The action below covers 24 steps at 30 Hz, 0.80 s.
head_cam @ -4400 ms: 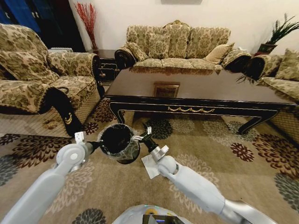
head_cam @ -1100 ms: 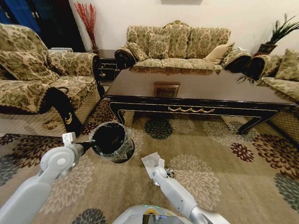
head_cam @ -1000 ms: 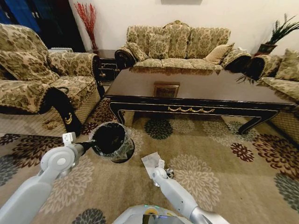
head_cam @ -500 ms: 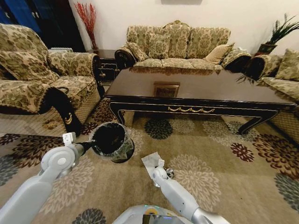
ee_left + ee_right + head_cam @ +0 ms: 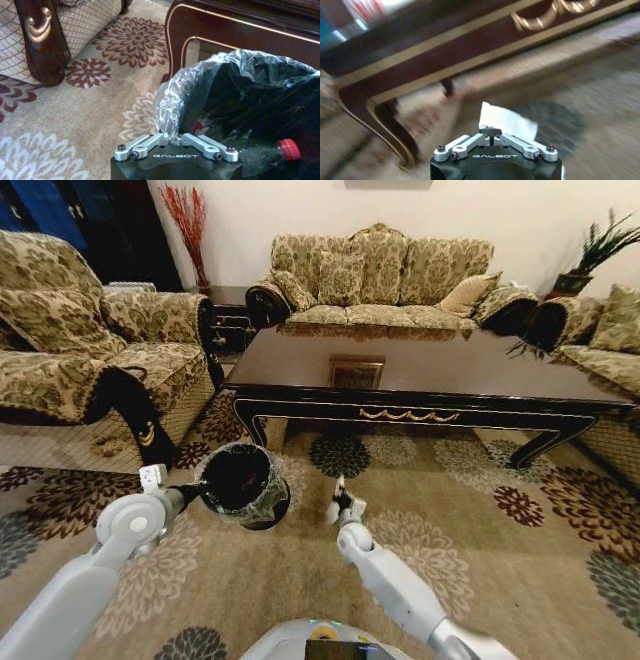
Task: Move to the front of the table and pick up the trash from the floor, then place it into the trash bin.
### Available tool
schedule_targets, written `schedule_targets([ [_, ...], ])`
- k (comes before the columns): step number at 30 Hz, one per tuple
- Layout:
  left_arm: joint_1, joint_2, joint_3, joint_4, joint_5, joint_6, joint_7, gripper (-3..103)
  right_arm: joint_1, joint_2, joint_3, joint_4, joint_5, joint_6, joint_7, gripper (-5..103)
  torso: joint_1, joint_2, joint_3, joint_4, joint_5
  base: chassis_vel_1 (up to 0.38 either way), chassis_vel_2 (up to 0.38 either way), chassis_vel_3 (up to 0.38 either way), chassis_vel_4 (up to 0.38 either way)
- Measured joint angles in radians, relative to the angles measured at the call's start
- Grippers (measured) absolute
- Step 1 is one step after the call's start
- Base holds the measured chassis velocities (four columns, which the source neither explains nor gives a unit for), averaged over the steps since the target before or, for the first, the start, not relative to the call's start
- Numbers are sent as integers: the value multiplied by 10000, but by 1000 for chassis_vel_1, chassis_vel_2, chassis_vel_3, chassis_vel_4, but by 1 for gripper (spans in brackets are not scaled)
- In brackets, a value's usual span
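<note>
The crumpled white paper sheet (image 5: pixel 506 119) was off the floor, pinched at its lower edge between the closed fingers of the right gripper (image 5: pixel 492 138). In the head view that right gripper (image 5: pixel 341 502) was raised above the carpet (image 5: pixel 450 510), in front of the coffee table (image 5: pixel 420 370) and just to the right of the trash bin (image 5: pixel 240 485), with a sliver of the paper (image 5: pixel 332 513) showing beside its fingers. In the right wrist view the table's dark front edge with its gold scroll and one curved leg lay behind the held sheet.

The small black bin was lifted and tilted, its open mouth turned toward the robot. The left gripper (image 5: pixel 173 141) was clamped on the near rim, its fingers closed over the clear plastic liner (image 5: pixel 200 78) bunched around the edge. Inside the bin, a clear plastic bottle with a red cap (image 5: pixel 288 149) lay against the wall. In the head view the left gripper (image 5: pixel 193 493) met the bin at its left side, the arm reaching in from the lower left.

A patterned armchair (image 5: pixel 60 350) stood to the left of the table and a matching sofa (image 5: pixel 380 275) stood behind it
</note>
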Motion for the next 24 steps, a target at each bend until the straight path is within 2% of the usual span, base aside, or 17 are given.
schedule_targets([
  [14,-261,98,191,149,-29,0,44,1,112,-216,-239,2004,638,598,-383,0,0,0,0,-1,0,0,0,0,0],
  [24,-182,196,283,122,-23,0,70,1,1133,-440,-543,3343,1472,871,-327,0,-2,0,0,0,-1,0,0,0,0],
])
